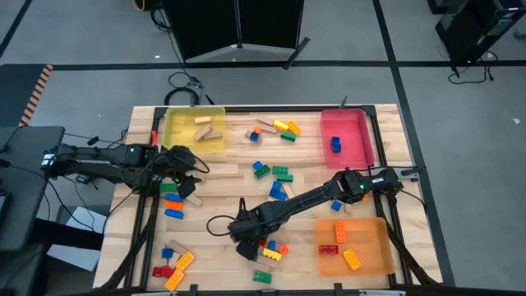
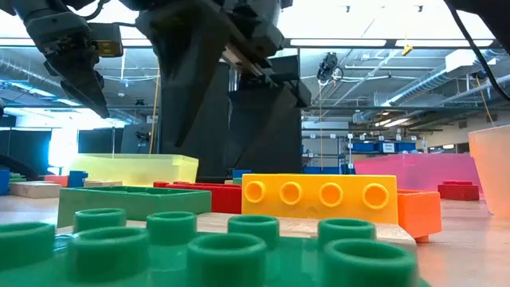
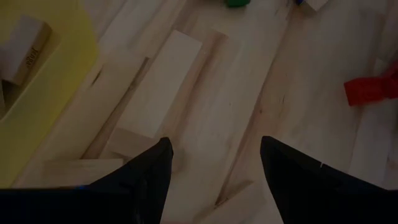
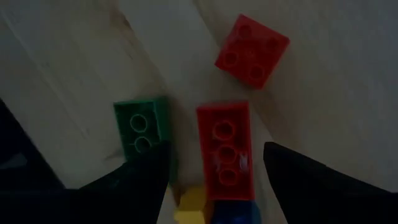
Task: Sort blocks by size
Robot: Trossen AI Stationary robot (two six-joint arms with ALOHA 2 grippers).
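My right gripper (image 1: 249, 245) is open, low over a cluster of bricks near the table's front middle. In the right wrist view its fingers stand on either side of a long red brick (image 4: 224, 149), with a green brick (image 4: 140, 127) beside one finger and a square red brick (image 4: 252, 50) beyond. My left gripper (image 1: 187, 168) is open above the table near the yellow tray (image 1: 195, 129). A tan wooden plank (image 3: 158, 93) lies flat ahead of its fingers. Further bricks lie scattered over the table.
The yellow tray holds wooden blocks, a red tray (image 1: 345, 136) at the far right holds a blue brick, and an orange tray (image 1: 353, 245) at the near right holds a red and a yellow brick. Loose bricks lie at the near left (image 1: 174, 263) and far middle (image 1: 283, 129).
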